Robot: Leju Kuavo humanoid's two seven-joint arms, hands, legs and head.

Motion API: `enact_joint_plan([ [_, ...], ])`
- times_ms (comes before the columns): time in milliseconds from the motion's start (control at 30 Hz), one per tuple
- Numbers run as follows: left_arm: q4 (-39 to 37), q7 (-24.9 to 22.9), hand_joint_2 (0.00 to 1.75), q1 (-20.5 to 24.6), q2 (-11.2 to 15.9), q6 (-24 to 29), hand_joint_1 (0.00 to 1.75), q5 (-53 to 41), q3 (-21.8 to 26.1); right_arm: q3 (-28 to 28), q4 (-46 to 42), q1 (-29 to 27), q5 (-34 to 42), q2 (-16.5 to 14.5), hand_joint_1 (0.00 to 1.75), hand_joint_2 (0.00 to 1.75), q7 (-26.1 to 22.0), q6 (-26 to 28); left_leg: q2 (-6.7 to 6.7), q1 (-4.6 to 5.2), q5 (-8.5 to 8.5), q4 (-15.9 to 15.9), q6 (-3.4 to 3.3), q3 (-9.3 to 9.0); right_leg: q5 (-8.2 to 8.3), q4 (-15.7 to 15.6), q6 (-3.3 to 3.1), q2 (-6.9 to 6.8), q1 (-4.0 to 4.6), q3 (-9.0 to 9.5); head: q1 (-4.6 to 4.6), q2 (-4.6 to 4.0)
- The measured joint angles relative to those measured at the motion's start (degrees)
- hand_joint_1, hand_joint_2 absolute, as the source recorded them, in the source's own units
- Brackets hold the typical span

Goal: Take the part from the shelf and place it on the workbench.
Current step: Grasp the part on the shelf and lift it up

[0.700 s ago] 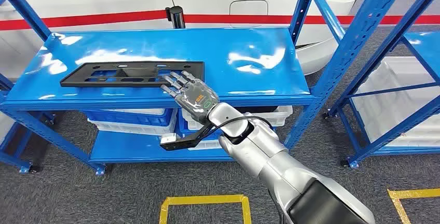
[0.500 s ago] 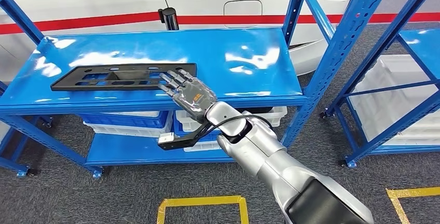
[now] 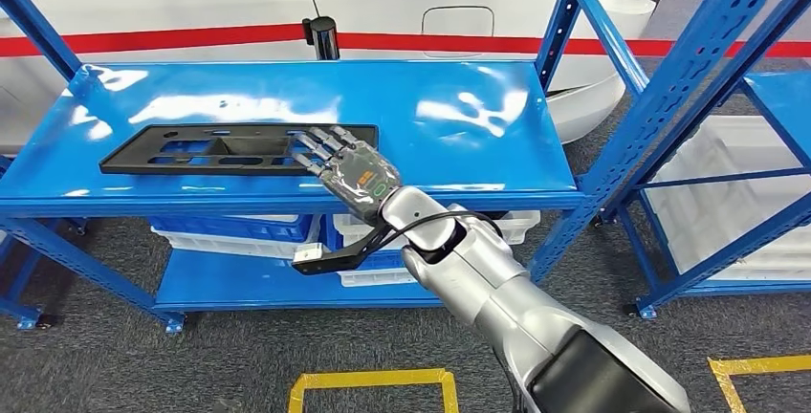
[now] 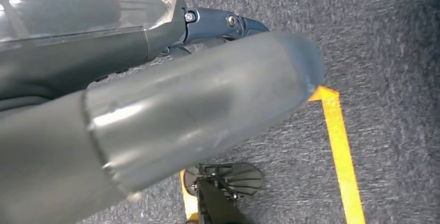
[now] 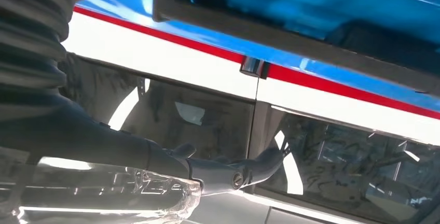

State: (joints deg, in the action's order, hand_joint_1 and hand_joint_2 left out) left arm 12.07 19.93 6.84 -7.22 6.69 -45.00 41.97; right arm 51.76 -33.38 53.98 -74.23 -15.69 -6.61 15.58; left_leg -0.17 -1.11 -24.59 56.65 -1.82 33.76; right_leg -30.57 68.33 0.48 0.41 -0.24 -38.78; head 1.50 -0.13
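Observation:
The part, a long flat black plate with cut-outs, lies on the top board of the blue shelf. My right hand reaches in over the shelf's front edge, fingers spread and stretched over the part's right end without closing on it. In the right wrist view the part's dark edge runs across close ahead of one outstretched finger. My left hand hangs over the grey carpet, fingers extended and holding nothing.
Blue and white bins sit on the shelf's lower board. A second blue rack with a white bin stands to the right. A white vehicle is behind a red barrier belt. Yellow tape marks the floor.
The camera has shifted a little. My right hand stays over the part's right end, its fingers slightly further onto the plate.

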Motion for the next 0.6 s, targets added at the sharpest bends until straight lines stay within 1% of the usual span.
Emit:
enact_joint_plan([
  [33, -0.01, -0.01, 0.0, 0.01, 0.01, -0.01, 0.0, 0.0, 0.0, 0.01, 0.08, -0.06, 0.01, 0.14, 0.0, 1.75, 0.01, -0.01, -0.04, 0.02, -0.12, 0.01, -0.12, -0.08, -1.02, 3.83, 0.03, 0.0, -0.09, -2.35, -0.02, 0.0],
  [67, -0.01, -0.03, 0.0, -0.01, -0.01, -0.01, 0.0, 0.0, 0.0, 0.01, 0.17, -0.13, 0.01, 0.26, 0.0, 1.75, 0.01, -0.01, -0.1, 0.02, -0.27, 0.03, -0.13, -0.18, -1.16, 5.73, 0.26, 0.0, -0.13, -3.8, -0.03, 0.0],
  [100, -0.02, -0.05, 0.0, -0.04, -0.03, -0.02, 0.0, 0.0, 0.0, 0.02, 0.24, -0.18, 0.01, 0.33, 0.0, 1.75, 0.01, -0.02, -0.18, 0.01, -0.45, 0.04, -0.06, -0.37, -0.26, 5.14, 0.65, -0.01, -0.18, -4.0, -0.04, 0.0],
  [133, -0.02, -0.08, 0.0, -0.06, -0.07, -0.02, 0.0, 0.0, 0.0, 0.02, 0.28, -0.18, 0.0, 0.37, 0.0, 1.75, 0.01, -0.02, -0.25, 0.0, -0.69, 0.05, 0.08, -0.65, 1.43, 2.24, 1.07, -0.03, -0.26, -3.0, -0.04, 0.0],
  [167, -0.02, -0.09, 0.0, -0.07, -0.13, -0.02, 0.0, 0.0, 0.0, 0.02, 0.31, -0.17, 0.0, 0.37, 0.0, 1.75, 0.01, -0.02, -0.31, -0.02, -0.97, 0.06, 0.29, -0.98, 3.42, -1.95, 1.42, -0.08, -0.33, -1.27, -0.05, 0.0],
  [200, -0.02, -0.09, 0.0, -0.03, -0.18, -0.02, 0.0, 0.0, 0.0, 0.02, 0.31, -0.13, -0.01, 0.34, 0.0, 1.75, 0.01, -0.04, -0.37, 0.12, -1.33, 0.15, 0.58, -1.28, 5.21, -6.15, 1.52, -0.15, -0.31, 0.69, -0.09, 0.0],
  [233, -0.02, -0.08, 0.0, 0.01, -0.21, -0.03, 0.0, 0.0, 0.0, 0.02, 0.33, -0.11, -0.03, 0.32, 0.0, 1.75, 0.01, -0.07, -0.41, 0.24, -1.68, 0.17, 0.89, -1.55, 6.39, -9.16, 1.36, -0.21, -0.28, 2.12, -0.08, 0.0],
  [267, -0.02, -0.08, 0.0, 0.04, -0.24, -0.03, 0.0, 0.01, 0.0, 0.03, 0.37, -0.1, -0.05, 0.3, 0.0, 1.75, 0.01, -0.1, -0.42, 0.34, -1.99, 0.18, 1.2, -1.75, 6.9, -10.75, 1.04, -0.26, -0.2, 2.94, -0.07, 0.0],
  [300, -0.02, -0.07, 0.0, 0.06, -0.24, -0.04, 0.0, 0.01, 0.0, 0.03, 0.42, -0.08, -0.08, 0.28, 0.0, 1.75, 0.01, -0.13, -0.41, 0.39, -2.24, 0.18, 1.48, -1.88, 6.99, -11.21, 0.65, -0.27, -0.1, 3.25, -0.07, 0.0],
  [367, -0.02, -0.07, 0.0, 0.08, -0.25, -0.05, 0.0, 0.02, 0.0, 0.04, 0.48, -0.05, -0.14, 0.23, 0.0, 1.75, 0.01, -0.15, -0.34, 0.14, -2.52, 0.05, 1.93, -2.1, 6.89, -11.21, 0.07, -0.22, -0.14, 3.33, -0.05, 0.0],
  [400, -0.01, -0.06, 0.0, 0.11, -0.24, -0.06, 0.0, 0.02, 0.0, 0.04, 0.49, -0.02, -0.16, 0.15, 0.0, 1.75, 0.01, -0.15, -0.28, -0.04, -2.73, 0.31, 2.17, -2.11, 6.89, -11.33, -0.19, -0.15, -0.27, 3.51, -0.07, 0.0],
  [433, -0.01, -0.05, 0.0, 0.14, -0.23, -0.07, 0.0, 0.02, 0.01, 0.04, 0.5, 0.05, -0.19, 0.03, 0.0, 1.75, 0.02, -0.15, -0.21, -0.16, -3.26, 1.21, 2.42, -1.81, 6.82, -11.45, -0.52, -0.08, -0.43, 3.75, 0.01, 0.0],
  [467, 0.0, -0.05, 0.0, 0.17, -0.23, -0.07, 0.0, 0.02, 0.01, 0.05, 0.52, 0.12, -0.26, -0.11, 0.0, 1.75, 0.04, -0.15, -0.13, -0.28, -4.27, 3.2, 2.69, -0.91, 6.71, -11.57, -0.89, -0.01, -0.58, 4.03, 0.09, 0.0],
  [500, -0.01, -0.04, 0.0, 0.17, -0.23, -0.08, 0.0, 0.02, 0.01, 0.08, 0.57, 0.15, -0.36, -0.22, 0.0, 1.75, 0.08, -0.15, -0.09, -0.39, -5.67, 6.38, 2.9, 0.71, 6.53, -11.62, -1.21, 0.02, -0.64, 4.28, 0.14, 0.0],
  [533, -0.01, -0.04, 0.0, 0.14, -0.27, -0.09, 0.0, 0.01, 0.01, 0.12, 0.63, 0.15, -0.46, -0.32, 0.0, 1.75, 0.13, -0.15, -0.05, -0.42, -7.21, 10.25, 3.11, 2.91, 6.29, -11.62, -1.54, 0.01, -0.6, 4.49, 0.22, 0.0],
  [567, -0.02, -0.04, 0.0, 0.09, -0.29, -0.1, 0.0, 0.01, 0.01, 0.16, 0.73, 0.06, -0.57, -0.37, 0.0, 1.75, 0.21, -0.15, -0.05, -0.47, -8.33, 13.86, 3.3, 5.2, 6.09, -11.61, -1.75, 0.01, -0.55, 4.72, 0.2, 0.0],
  [600, -0.02, -0.04, 0.0, 0.03, -0.31, -0.11, 0.0, 0.0, 0.02, 0.2, 0.85, -0.06, -0.66, -0.41, 0.0, 1.75, 0.32, -0.15, -0.03, -0.51, -8.52, 16.11, 3.45, 6.94, 5.86, -11.6, -1.86, 0.02, -0.5, 4.96, 0.19, 0.0],
])
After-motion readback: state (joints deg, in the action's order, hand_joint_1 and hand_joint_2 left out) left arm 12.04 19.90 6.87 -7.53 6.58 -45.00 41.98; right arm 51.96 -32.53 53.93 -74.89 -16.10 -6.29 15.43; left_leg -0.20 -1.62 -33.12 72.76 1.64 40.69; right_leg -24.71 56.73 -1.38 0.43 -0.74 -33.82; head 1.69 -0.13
